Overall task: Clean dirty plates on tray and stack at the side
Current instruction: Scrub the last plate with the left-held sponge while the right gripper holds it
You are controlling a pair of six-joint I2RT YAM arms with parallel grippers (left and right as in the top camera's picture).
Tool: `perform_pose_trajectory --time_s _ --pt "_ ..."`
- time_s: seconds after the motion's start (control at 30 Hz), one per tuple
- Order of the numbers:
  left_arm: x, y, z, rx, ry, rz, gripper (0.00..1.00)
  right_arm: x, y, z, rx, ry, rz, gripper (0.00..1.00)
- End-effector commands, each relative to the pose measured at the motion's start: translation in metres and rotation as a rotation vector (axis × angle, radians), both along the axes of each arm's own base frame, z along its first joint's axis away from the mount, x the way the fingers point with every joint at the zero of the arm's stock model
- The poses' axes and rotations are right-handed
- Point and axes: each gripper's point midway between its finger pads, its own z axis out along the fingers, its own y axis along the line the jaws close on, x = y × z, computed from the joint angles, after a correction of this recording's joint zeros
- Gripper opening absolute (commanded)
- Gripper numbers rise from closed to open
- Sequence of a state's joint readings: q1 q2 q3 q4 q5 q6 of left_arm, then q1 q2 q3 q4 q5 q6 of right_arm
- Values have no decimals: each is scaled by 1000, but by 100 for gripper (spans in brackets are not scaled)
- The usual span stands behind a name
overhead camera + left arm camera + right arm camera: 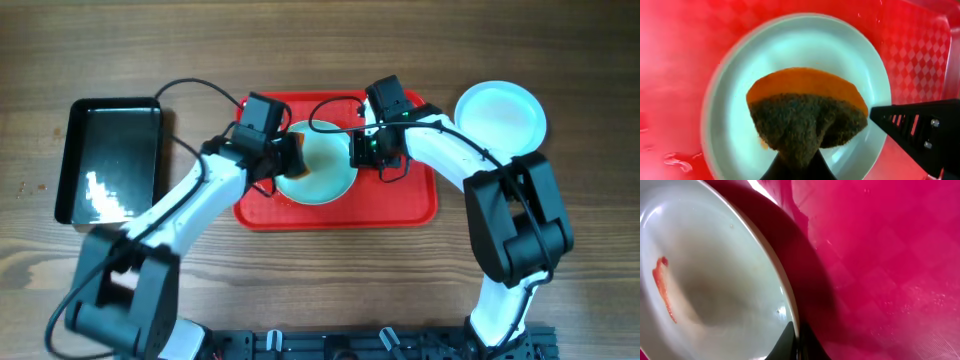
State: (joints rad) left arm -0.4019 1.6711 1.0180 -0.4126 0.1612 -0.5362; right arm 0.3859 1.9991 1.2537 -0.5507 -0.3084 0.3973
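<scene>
A pale mint plate [325,178] lies on the red tray [400,205]. My left gripper [285,160] is shut on an orange sponge with a dark scouring face [807,115] and presses it onto the plate [790,42]; its jaws [797,169] show only at the bottom edge. My right gripper [365,150] is shut on the plate's right rim, one finger on each side [796,342]. The plate [715,280] carries an orange smear [661,285] and looks tilted above the tray [880,255]. A second plate [500,115] lies on the table to the right of the tray.
A glossy black rectangular tray [110,160] lies at the left of the wooden table. Cables loop over the tray's far edge. My right gripper's black finger [920,130] shows in the left wrist view at the plate's edge.
</scene>
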Motion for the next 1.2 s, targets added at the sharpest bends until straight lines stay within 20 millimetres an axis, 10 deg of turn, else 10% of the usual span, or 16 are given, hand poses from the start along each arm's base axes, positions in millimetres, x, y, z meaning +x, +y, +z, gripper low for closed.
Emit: perform_pose_trajectory --time_s 0.0,0.27,0.67,0.97,1.17 --pt "-12 -31 -22 -69 68 -64 4 -1 0 -17 -11 37 -47 4" --pt "-2 -32 -70 22 71 -52 4 -3 -2 -22 -22 51 -53 4" --pt "52 70 -47 789 -254 -139 4 -5 -3 -23 -27 60 -46 4" --pt "62 -1 54 231 -424 -45 4 -6 -4 -23 -30 64 -46 4" --pt "17 -34 -25 11 -51 -98 4 -6 -3 -23 -29 63 -47 4"
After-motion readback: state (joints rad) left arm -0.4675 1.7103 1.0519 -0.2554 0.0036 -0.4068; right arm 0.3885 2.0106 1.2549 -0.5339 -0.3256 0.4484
